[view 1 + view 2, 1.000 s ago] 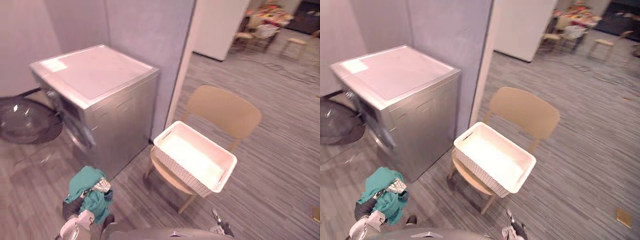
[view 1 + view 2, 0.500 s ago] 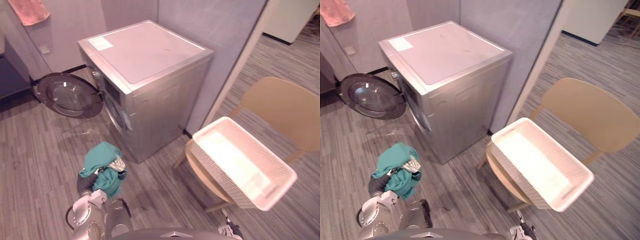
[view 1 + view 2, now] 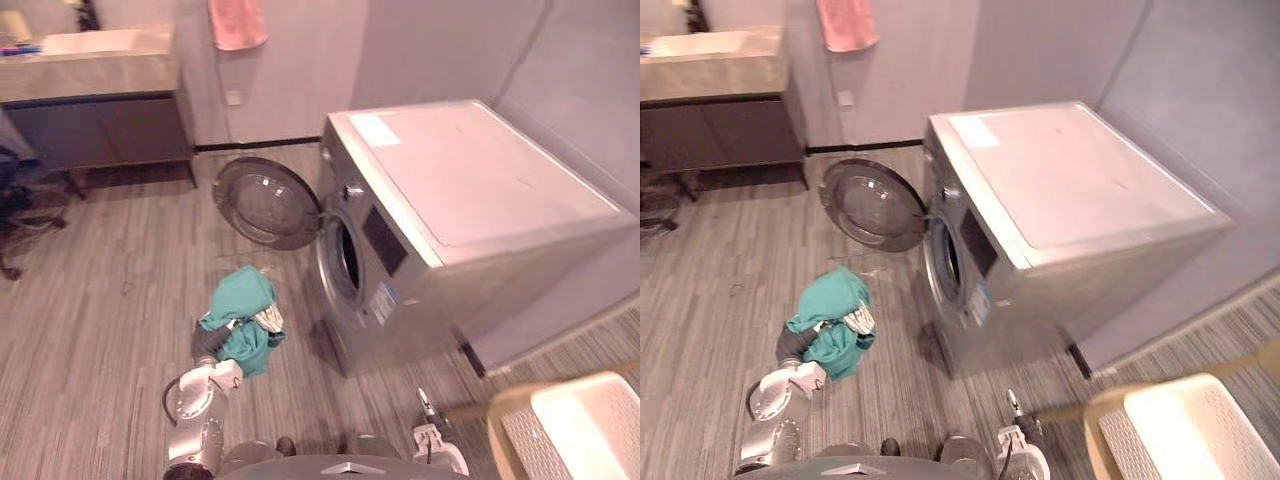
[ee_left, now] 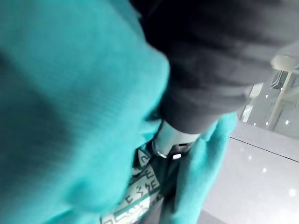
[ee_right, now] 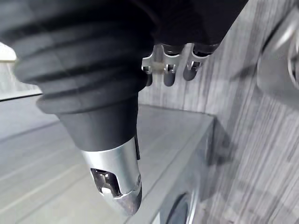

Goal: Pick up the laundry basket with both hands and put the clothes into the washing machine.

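L hand (image 3: 207, 343) clutches teal cloth (image 3: 240, 298), bunched over its fingers.

The washing machine (image 3: 480, 220) stood on the floor (image 3: 100, 280) at the right, backed by the walls, with its door (image 3: 265, 203) swung open toward the far left of its front. Nearer than the door and left of the machine's front, the clothes (image 3: 238, 305) hung in the left hand (image 3: 208, 342). The laundry basket (image 3: 585, 430) sat on a chair (image 3: 495, 435) at the floor's near right corner. A counter (image 3: 90, 70) ran along the far left wall, with a towel (image 3: 238, 22) hanging to its right.
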{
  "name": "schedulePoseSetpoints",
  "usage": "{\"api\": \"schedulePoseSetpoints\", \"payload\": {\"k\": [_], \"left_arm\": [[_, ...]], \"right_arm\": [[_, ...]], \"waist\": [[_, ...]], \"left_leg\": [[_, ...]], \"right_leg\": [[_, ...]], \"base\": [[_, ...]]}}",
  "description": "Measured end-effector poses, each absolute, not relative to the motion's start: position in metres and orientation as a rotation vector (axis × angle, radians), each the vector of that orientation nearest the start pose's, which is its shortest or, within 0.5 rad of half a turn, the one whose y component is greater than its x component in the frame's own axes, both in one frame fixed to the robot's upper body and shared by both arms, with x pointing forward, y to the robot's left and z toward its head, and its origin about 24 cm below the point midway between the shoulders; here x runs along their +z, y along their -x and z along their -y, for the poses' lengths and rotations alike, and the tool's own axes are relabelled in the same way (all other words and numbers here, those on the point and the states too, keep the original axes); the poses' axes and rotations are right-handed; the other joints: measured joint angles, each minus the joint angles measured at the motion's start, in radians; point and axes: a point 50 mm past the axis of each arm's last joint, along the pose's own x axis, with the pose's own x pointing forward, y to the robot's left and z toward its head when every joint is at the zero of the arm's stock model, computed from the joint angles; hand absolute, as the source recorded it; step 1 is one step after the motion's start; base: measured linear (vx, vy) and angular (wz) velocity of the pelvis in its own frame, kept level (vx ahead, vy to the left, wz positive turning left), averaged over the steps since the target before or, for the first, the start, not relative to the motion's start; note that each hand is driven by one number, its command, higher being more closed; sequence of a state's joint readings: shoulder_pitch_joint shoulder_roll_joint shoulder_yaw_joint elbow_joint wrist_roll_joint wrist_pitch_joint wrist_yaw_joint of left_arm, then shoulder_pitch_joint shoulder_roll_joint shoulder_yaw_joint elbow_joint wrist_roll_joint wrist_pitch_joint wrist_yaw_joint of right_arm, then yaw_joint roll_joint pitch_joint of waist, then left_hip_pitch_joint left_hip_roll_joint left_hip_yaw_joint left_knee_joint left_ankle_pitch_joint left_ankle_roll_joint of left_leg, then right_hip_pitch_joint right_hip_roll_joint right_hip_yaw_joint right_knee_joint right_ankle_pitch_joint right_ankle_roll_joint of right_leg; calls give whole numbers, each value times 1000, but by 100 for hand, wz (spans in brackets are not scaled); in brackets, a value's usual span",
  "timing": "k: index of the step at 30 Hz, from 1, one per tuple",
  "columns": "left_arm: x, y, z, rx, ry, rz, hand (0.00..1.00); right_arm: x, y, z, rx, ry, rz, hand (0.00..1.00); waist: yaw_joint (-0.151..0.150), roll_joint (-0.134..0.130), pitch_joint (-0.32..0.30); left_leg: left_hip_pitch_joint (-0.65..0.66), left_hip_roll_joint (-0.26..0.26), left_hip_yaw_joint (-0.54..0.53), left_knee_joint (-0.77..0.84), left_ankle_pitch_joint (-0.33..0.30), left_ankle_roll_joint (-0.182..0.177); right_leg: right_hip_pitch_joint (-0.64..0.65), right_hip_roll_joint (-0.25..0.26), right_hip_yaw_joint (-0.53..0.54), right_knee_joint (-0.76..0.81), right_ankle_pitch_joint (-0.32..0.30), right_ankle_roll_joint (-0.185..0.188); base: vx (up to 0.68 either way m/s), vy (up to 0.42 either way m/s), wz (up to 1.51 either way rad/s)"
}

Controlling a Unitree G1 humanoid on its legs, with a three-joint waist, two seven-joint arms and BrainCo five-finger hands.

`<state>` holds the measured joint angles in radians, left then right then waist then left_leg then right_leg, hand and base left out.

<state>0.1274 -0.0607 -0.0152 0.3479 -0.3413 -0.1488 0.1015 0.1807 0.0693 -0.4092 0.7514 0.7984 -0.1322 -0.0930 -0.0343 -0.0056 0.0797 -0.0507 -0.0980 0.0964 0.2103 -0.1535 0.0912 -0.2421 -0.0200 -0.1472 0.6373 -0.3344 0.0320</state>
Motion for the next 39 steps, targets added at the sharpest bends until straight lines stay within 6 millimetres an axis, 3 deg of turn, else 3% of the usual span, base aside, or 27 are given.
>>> {"api": "schedulePoseSetpoints", "payload": {"k": [1,3,5,6,7,8,9,10,11,12,13,14,16,18,20,22,23,24,25,28,29,30,32,34,35,37,39], "left_arm": [[-56,-205,-139,190,368,-357,100],[-57,-205,-131,153,362,-370,100],[-57,-205,-124,114,343,-375,100],[-58,-204,-122,108,342,-384,100],[-59,-201,-120,98,341,-390,100],[-58,-201,-119,86,345,-385,100],[-57,-201,-118,81,345,-381,100],[-57,-202,-118,68,347,-378,100],[-57,-201,-118,62,349,-379,100],[-58,-199,-119,68,350,-386,100],[-60,-197,-121,77,352,-398,100],[-63,-193,-123,88,353,-410,100],[-65,-187,-132,140,365,-415,100],[-65,-180,-141,185,383,-410,100],[-68,-174,-145,214,394,-424,100],[-73,-164,-145,237,394,-456,100],[-75,-161,-147,243,389,-473,100],[-77,-157,-157,265,366,-482,100],[-76,-157,-161,268,352,-479,100],[-68,-170,-162,249,342,-431,100],[-65,-171,-165,248,327,-417,100],[-65,-172,-166,250,325,-415,100],[-64,-172,-168,262,324,-403,100],[-64,-172,-170,279,324,-400,100],[-64,-172,-171,287,326,-400,100],[-68,-170,-174,317,336,-414,100],[-76,-171,-167,311,353,-457,100]], "right_arm": [[-140,-89,216,-945,-844,-648,0],[-144,-75,218,-987,-841,-671,0],[-150,-54,220,-1084,-862,-711,0],[-151,-48,222,-1112,-863,-718,0],[-153,-45,220,-1124,-865,-733,0],[-155,-47,217,-1105,-871,-753,0],[-155,-49,216,-1098,-875,-755,0],[-154,-52,217,-1092,-876,-750,0],[-154,-55,216,-1083,-877,-748,0],[-153,-60,217,-1068,-870,-744,0],[-153,-65,217,-1060,-870,-738,0],[-152,-67,216,-1042,-859,-743,0],[-150,-81,211,-994,-843,-750,0],[-149,-82,216,-1015,-824,-744,0],[-146,-83,226,-1045,-799,-713,0],[-143,-77,241,-1115,-773,-678,0],[-142,-75,243,-1115,-776,-674,0],[-145,-75,230,-1100,-815,-697,0],[-148,-77,215,-1064,-851,-726,0],[-142,-105,209,-967,-887,-674,0],[-139,-115,207,-935,-899,-652,0],[-139,-117,207,-929,-901,-649,0],[-140,-115,206,-925,-903,-660,0],[-141,-115,204,-915,-899,-673,0],[-141,-116,203,-912,-899,-673,0],[-140,-117,205,-910,-894,-669,0],[-142,-113,207,-932,-891,-677,0]], "waist": [[-11,-1,-1],[-28,-14,-10],[-26,-43,-14],[-25,-29,-15],[-21,-16,-28],[-22,-6,-22],[-22,4,-15],[-22,17,-6],[-20,25,-3],[-11,31,7],[-1,25,11],[11,19,10],[17,-2,14],[27,-18,12],[37,-17,8],[34,2,-5],[38,2,-23],[34,-51,-42],[23,-81,-67],[30,-74,-83],[35,-59,-80],[38,-49,-80],[32,-13,-82],[28,-3,-83],[28,-3,-83],[27,-3,-84],[9,0,-83]], "left_leg": [[20,-10,-45,-7,-2,-5],[40,-28,-92,-3,-18,-8],[102,-47,-105,54,-71,-23],[110,-32,-102,80,-93,-24],[105,-10,-84,156,-117,-58],[68,11,-59,299,-133,-85],[34,27,-48,396,-133,-89],[-59,63,-35,618,-95,-139],[-119,83,-34,728,-69,-156],[-196,124,-33,890,-67,-142],[-229,155,-33,933,-75,-128],[-253,194,-34,925,-83,-119],[-290,315,-38,728,-86,-121],[-272,361,-115,449,-76,-121],[-240,378,-247,233,-54,-151],[-212,408,-258,168,-11,-210],[-211,393,-220,214,40,-343],[-214,329,-175,254,-4,-299],[-221,291,-158,280,-21,-280],[-198,251,-55,278,-44,-223],[-149,248,6,238,-43,-197],[-124,249,31,219,-41,-188],[-35,246,141,136,-29,-166],[6,249,231,98,-30,-159],[15,252,264,89,-32,-159],[45,269,386,69,-50,-178],[63,283,446,34,-31,-188]], "right_leg": [[-19,30,58,-102,29,22],[-23,42,119,-200,91,12],[50,16,119,-307,271,-24],[61,28,105,-296,263,-25],[97,46,106,-307,242,-31],[142,59,105,-321,223,-42],[162,67,102,-328,214,-48],[189,86,98,-332,194,-60],[200,93,100,-329,183,-68],[223,100,110,-317,157,-73],[243,96,125,-310,145,-75],[257,87,141,-313,136,-67],[276,55,187,-319,112,-29],[256,23,242,-297,82,7],[234,0,303,-256,26,39],[243,-38,339,-233,-27,98],[263,-74,373,-240,-47,134],[281,-145,394,-271,-36,149],[292,-191,398,-305,16,143],[230,-246,431,-293,237,91],[191,-259,408,-247,289,50],[172,-258,392,-213,294,35],[113,-256,204,-82,269,14],[84,-258,31,-33,214,18],[77,-258,-26,-32,192,19],[69,-268,-242,-116,127,10],[62,-239,-289,-181,131,25]], "base": [[287,-4,123],[314,-33,97],[504,-73,60],[593,-92,11],[560,-102,-6],[446,-81,-7],[359,-63,-2],[239,-13,0],[342,-3,-11],[215,24,-24],[260,32,-40],[238,80,-47],[266,194,-48],[225,287,-63],[244,432,-66],[267,596,-59],[337,778,-61],[304,639,-39],[314,600,-18],[246,620,-53],[118,454,-101],[104,467,-114],[3,255,-111],[-38,97,-120],[-23,25,-182],[25,-46,-174],[66,-118,-115]]}}
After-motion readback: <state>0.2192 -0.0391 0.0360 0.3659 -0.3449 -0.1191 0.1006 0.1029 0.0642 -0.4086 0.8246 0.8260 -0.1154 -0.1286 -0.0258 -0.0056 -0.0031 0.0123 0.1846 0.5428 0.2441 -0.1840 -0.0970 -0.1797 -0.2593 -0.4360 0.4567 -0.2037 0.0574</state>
